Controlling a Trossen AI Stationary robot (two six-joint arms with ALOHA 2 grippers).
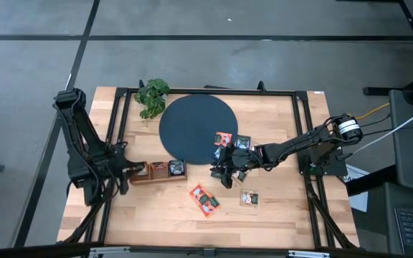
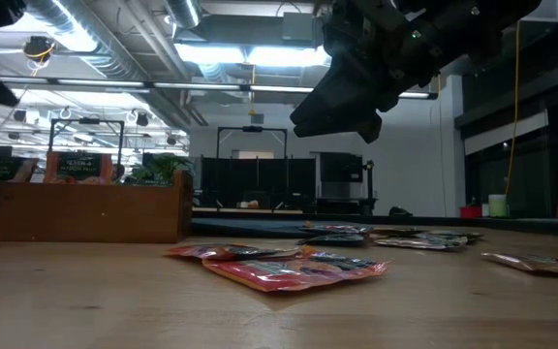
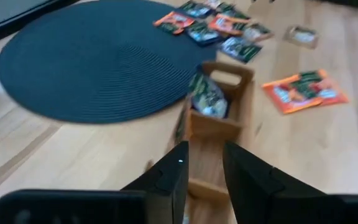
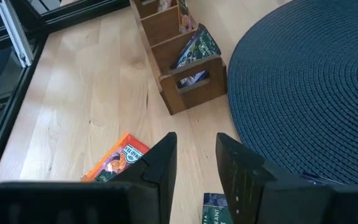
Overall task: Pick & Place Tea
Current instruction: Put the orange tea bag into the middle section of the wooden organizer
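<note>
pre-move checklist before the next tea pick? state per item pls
1. Left gripper open and empty over the wooden tray: ok, nothing shows between its fingers.
2. Right gripper empty: ok, fingers apart, nothing between them.
3. Right gripper above loose sachets at the dark mat edge: ok.
4. End tray compartment already holds a dark sachet: ok.
5. Orange sachets lie free on the table: ok.
6. Room left in the other compartments: cannot tell.
</note>
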